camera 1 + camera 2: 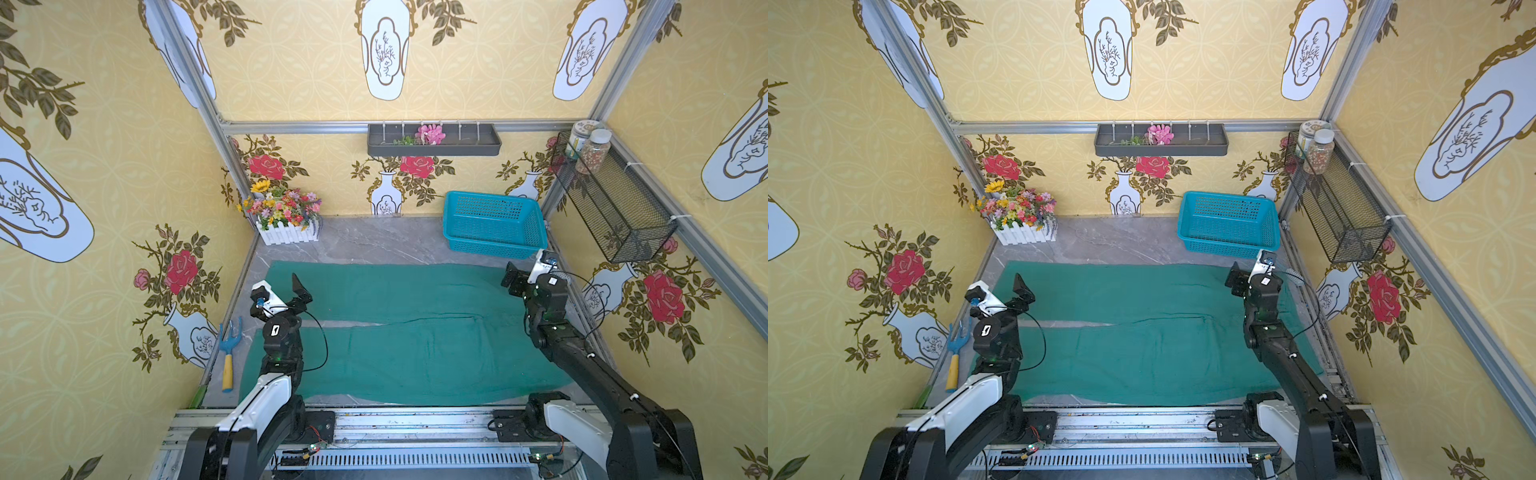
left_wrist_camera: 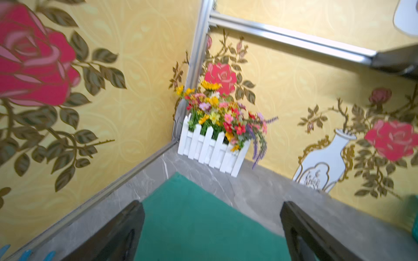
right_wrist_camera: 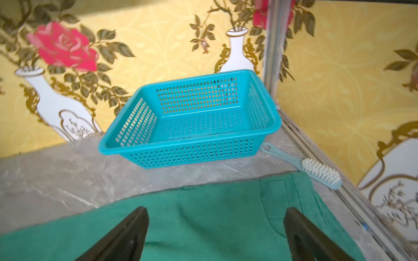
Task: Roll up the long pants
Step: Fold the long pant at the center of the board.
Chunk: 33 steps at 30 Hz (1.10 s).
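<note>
Right wrist view: right fingers (image 3: 126, 237) spread wide (left fingers (image 2: 117, 237) too), empty, above the long pants (image 3: 214, 217).

basket (image 1: 486, 242) far right, flower box (image 1: 286, 235) far left, bare tabletop (image 1: 374, 241) between

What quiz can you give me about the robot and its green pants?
1. True or false: the dark teal-green fabric long pants lie unrolled on the grey marble-look table.
2. What lies beside the turquoise plastic mesh basket? A) pale blue scrub brush B) spoon C) cup
3. Fill in: the left gripper and right gripper are both ____.
Key: 1 true; 2 A; 3 open.
</note>
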Tool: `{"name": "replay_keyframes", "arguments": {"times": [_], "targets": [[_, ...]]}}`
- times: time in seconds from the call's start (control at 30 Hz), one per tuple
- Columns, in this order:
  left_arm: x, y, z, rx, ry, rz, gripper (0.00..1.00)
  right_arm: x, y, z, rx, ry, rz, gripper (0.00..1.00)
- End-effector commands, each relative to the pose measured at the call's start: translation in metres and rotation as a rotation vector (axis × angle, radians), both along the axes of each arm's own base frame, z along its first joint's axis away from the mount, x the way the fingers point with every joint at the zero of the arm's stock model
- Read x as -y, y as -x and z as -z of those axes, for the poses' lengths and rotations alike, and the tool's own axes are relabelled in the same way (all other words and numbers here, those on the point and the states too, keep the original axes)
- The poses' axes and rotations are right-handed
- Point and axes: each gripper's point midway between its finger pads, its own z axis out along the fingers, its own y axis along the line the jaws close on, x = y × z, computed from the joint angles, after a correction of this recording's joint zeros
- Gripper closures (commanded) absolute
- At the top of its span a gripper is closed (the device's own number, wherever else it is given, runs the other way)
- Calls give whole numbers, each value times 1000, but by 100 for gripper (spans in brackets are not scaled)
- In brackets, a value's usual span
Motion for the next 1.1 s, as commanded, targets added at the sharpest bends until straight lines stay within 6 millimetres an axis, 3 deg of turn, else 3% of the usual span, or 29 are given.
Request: {"name": "replay_keyframes", "arguments": {"times": [0.0,0.13,0.23,0.33,0.53,0.63,0.77,0.9,1.07], "targets": [[-19,10,29,-193,151,-128,0,3,32,49,-331,-190,111,3],[-36,33,44,-272,370,-301,0,-16,44,68,-498,-345,111,3],[-22,42,64,-422,510,-283,0,-33,55,75,-605,-400,94,2],[-8,67,101,-564,720,-341,0,-56,60,76,-668,-393,35,0],[6,114,142,-714,953,-520,5,-103,67,72,-739,-308,-83,0],[-4,130,147,-676,971,-607,13,-108,70,76,-757,-289,-88,0],[-26,138,152,-611,1026,-658,28,-109,71,77,-770,-284,-93,0],[-45,144,153,-567,1072,-729,28,-109,70,76,-779,-266,-99,1],[-71,171,160,-539,1157,-949,26,-110,69,77,-798,-263,-100,1]]}}
